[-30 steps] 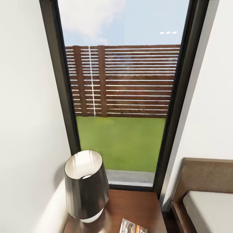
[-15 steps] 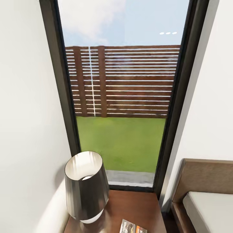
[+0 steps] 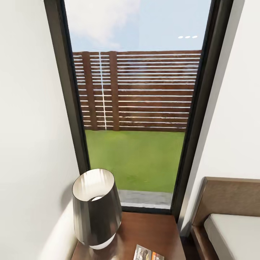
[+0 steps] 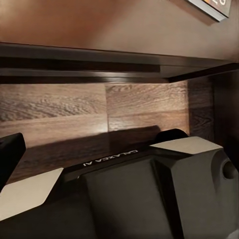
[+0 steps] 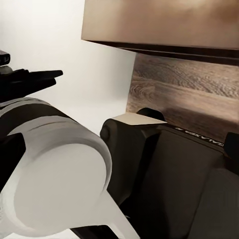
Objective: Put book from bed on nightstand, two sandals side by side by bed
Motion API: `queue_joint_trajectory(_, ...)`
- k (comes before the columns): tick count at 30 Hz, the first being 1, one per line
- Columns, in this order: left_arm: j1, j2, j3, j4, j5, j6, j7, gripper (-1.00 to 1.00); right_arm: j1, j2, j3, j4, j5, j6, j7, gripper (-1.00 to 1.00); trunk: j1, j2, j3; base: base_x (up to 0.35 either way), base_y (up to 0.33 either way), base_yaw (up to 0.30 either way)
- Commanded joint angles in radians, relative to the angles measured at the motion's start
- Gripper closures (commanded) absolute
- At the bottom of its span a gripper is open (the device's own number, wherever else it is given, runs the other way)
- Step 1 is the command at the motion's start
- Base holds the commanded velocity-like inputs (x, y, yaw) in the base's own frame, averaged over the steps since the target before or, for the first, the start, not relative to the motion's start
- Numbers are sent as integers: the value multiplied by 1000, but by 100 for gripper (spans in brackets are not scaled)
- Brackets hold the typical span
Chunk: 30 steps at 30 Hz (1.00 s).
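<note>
Facing a tall dark-framed window (image 3: pixel 68 108) in the bedroom corner, the head camera looks out on a slatted wooden fence (image 3: pixel 144 90) and a green lawn (image 3: pixel 135 159) under a pale sky. White walls stand either side of the frame. Below the glass sits the nightstand (image 3: pixel 148 231), reddish-brown, square-topped. A lamp (image 3: pixel 95 207) with a dark tapered shade and a whitish base stands on its left part. The book (image 3: pixel 148 252) lies flat on the nightstand top, near the front edge, just right of the lamp base and apart from it; only its upper portion shows, grey cover with an orange band, cut off by the picture's lower edge. Right of the nightstand, the bed (image 3: pixel 231 224) shows a corner of its brown headboard and whitish mattress, a narrow gap of floor between the two. The left wrist camera looks over dark robot body panels marked with white lettering, toward wood-plank floor (image 4: pixel 74 114) and the underside and edge of the nightstand top, with a corner of the book's cover (image 4: pixel 214 6) at the far edge above; the left gripper's fingers are seen at the left and right edges there, spread wide apart. The right wrist camera shows a pale rounded arm link, dark body panels, white wall and a wooden furniture edge; the right gripper is spread too.
</note>
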Motion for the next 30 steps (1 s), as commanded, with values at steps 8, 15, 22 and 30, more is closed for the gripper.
queue_joint_trajectory(8, -1, 1, -1, 1, 4, -2, -3, -100, -1, 44, -9, 2, 10, 1, 2, -100, 0, -1, -1, 0, 0, 0)
queue_joint_trajectory(15, -1, 1, -1, 1, 4, -2, -3, -100, -1, 51, -10, 2, 9, 1, 1, -100, 0, -1, -1, 0, 0, 0)
queue_joint_trajectory(22, -1, 1, -1, 2, 4, -2, -3, -100, -1, 52, -10, 2, 9, 1, 2, -100, 0, -1, -1, 0, 0, 0)
queue_joint_trajectory(30, -1, 1, -1, 2, 4, -2, -3, -100, -1, 52, -10, 2, 10, 1, 1, -100, 0, -1, -1, 0, 0, 0)
